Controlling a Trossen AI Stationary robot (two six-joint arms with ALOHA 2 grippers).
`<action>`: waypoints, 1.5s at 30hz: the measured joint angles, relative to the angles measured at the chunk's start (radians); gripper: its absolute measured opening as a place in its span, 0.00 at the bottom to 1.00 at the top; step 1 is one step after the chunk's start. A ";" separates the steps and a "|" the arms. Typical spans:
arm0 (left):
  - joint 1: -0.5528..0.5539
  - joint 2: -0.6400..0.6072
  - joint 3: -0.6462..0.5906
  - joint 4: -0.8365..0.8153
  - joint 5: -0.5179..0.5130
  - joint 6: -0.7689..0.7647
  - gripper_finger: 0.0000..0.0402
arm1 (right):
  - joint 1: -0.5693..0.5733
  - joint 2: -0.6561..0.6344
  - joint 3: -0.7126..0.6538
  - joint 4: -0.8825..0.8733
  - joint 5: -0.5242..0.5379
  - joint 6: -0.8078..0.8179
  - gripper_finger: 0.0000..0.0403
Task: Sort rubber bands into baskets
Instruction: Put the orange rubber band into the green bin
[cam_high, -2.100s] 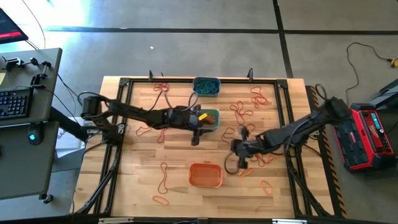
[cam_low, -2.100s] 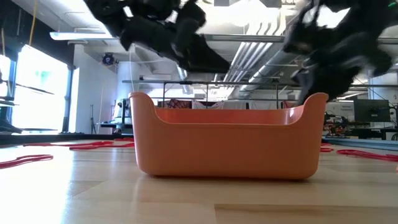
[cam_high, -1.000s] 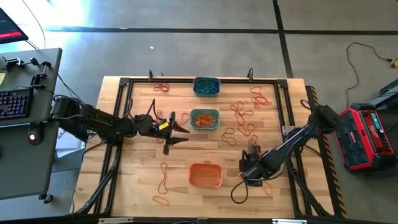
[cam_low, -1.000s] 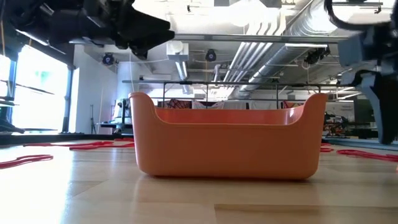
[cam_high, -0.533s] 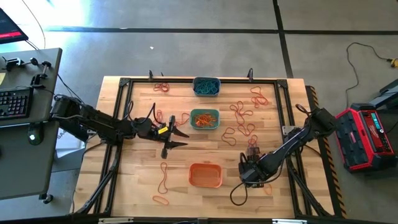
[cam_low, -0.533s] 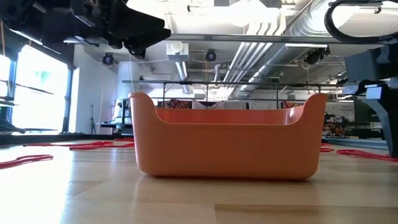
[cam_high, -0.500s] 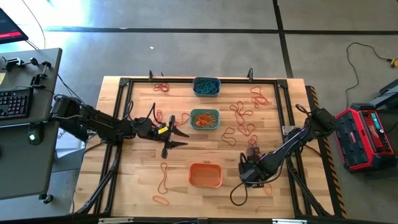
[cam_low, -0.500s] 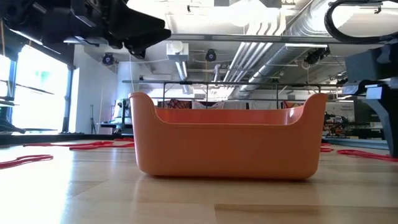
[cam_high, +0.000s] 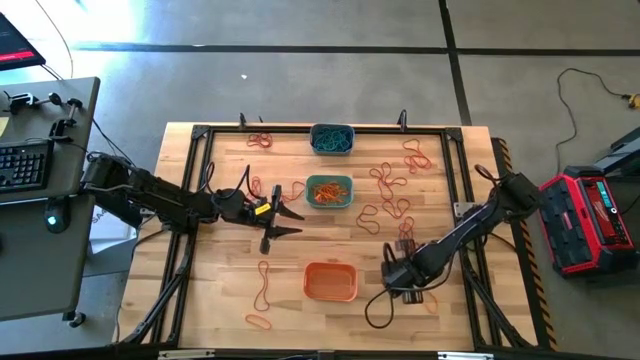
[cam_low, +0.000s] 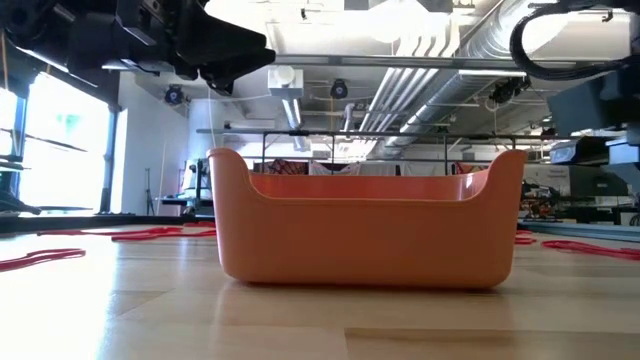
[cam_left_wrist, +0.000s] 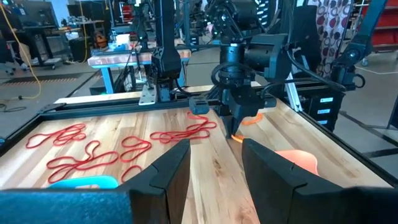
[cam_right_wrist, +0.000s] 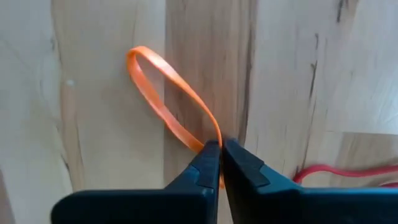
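My right gripper (cam_right_wrist: 219, 149) points down at the table right of the orange basket (cam_high: 330, 281) and is shut on an orange rubber band (cam_right_wrist: 163, 99). My left gripper (cam_left_wrist: 214, 168) hovers open and level left of the teal-green basket (cam_high: 329, 191), which holds orange bands. It holds nothing. The grey-blue basket (cam_high: 331, 138) at the far edge holds teal bands. Red rubber bands (cam_high: 386, 186) lie loose on the wood. My right gripper pinches the orange band at one end of its loop (cam_right_wrist: 211, 138) between its two fingertips. The fingers come from above, pointing down. The rest of the loop (cam_right_wrist: 140, 68) lies slack on the table beyond the fingers.
More red bands lie near the table's left front (cam_high: 263, 285) and far left (cam_high: 262, 140), and one red strand (cam_right_wrist: 323, 169) lies right beside the held band. A black frame (cam_high: 200, 200) runs round the table. A black cable (cam_high: 378, 310) loops below the right arm.
My right gripper has edged a little toward the table's near edge and sunk toward the wood. In the low view its finger has left the picture's right side. My left arm has drawn back to the left and risen a little.
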 joint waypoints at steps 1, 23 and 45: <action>0.000 0.000 0.000 0.000 -0.001 0.000 0.35 | -0.004 -0.004 -0.001 0.003 -0.002 0.004 0.03; 0.000 0.000 0.000 -0.088 -0.081 -0.004 0.35 | -0.364 -0.095 0.001 0.273 0.160 -0.364 0.00; 0.000 0.000 0.001 -0.120 -0.211 -0.004 0.35 | -0.753 -0.024 0.001 0.694 0.246 -0.514 0.00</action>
